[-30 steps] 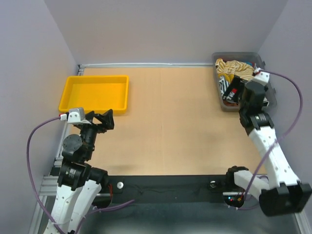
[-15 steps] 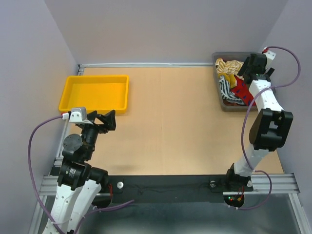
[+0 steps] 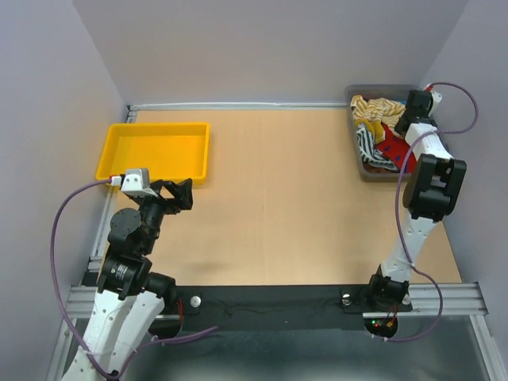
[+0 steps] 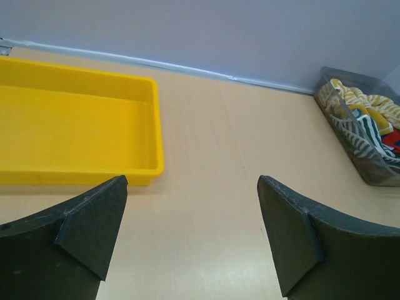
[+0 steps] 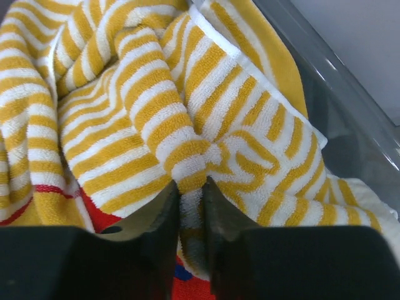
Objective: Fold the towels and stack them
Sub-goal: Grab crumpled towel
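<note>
Light wooden tabletop (image 3: pixel 278 198), evenly lit and enclosed on three sides by plain, pale lilac-grey walls: back wall (image 3: pixel 262 48), left wall (image 3: pixel 48 119), right wall (image 3: pixel 484 87). A white strip (image 3: pixel 238 104) runs along the far edge at the back wall. A black strip (image 3: pixel 270 305) and an aluminium rail (image 3: pixel 460 295) border the near edge.

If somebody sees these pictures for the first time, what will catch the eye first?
The bright yellow tray at the far left of the table stands out. In the far right corner, a clear grey bin holds crumpled towels, and the right pincer pinches a fold of the yellow-and-white striped towel on top. The left pincer hangs open near the tray.
</note>
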Tool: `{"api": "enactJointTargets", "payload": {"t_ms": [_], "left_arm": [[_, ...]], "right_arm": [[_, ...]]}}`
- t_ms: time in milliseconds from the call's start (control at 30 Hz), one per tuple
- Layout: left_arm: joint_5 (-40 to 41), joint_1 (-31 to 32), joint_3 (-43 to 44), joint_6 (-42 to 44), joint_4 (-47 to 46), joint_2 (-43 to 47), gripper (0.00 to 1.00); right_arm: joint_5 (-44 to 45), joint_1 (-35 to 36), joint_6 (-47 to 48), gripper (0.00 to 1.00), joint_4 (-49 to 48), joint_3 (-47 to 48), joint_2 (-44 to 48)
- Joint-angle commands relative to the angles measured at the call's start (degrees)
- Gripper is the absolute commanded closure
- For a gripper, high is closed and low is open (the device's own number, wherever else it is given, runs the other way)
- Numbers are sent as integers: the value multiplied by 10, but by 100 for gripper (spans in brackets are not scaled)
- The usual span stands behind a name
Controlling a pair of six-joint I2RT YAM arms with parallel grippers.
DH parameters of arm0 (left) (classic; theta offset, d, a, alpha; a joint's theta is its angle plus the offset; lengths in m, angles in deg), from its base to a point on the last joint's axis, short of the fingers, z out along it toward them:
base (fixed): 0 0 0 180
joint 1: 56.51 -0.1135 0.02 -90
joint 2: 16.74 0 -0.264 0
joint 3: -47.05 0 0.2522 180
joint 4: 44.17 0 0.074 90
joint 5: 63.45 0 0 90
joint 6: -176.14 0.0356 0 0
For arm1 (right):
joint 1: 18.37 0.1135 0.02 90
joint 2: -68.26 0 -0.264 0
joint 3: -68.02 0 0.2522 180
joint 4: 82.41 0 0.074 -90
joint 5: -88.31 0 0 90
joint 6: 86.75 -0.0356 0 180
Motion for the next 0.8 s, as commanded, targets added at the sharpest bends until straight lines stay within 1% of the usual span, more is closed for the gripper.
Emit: {"api": "enactJointTargets", "payload": {"t_ms": [0, 33, 100, 167, 233, 467, 600, 633, 700, 733, 767], "left_arm": [[-6, 4, -1, 9, -28, -7, 4], [-7, 4, -1, 10, -28, -8, 4], [-11, 4, -2, 11, -29, -10, 4], [-14, 4, -2, 11, -31, -9, 4], [-13, 4, -2, 10, -32, -7, 5], [-12, 4, -2, 12, -32, 0, 5], [-11, 3, -2, 12, -32, 1, 5], [-11, 3, -2, 13, -32, 1, 5], [-11, 3, -2, 13, -32, -1, 5], [-11, 3, -2, 13, -32, -1, 5], [-11, 3, -2, 12, -32, 0, 5]], "right_arm": [[-17, -4, 16, 77, -16, 36, 28], [-18, -4, 21, 84, -16, 36, 42], [-22, -4, 35, 91, -17, 38, 65], [-26, -3, 39, 94, -18, 39, 85], [-45, -3, 45, 100, -18, 48, 109], [-76, 7, 67, 100, -18, 104, 152], [-113, 15, 65, 99, -21, 176, 152], [-134, 19, 63, 100, -21, 222, 140], [-162, 24, 52, 100, -23, 269, 126], [-198, 26, 43, 99, -25, 317, 111], [-215, 29, 33, 100, -30, 335, 104]]}}
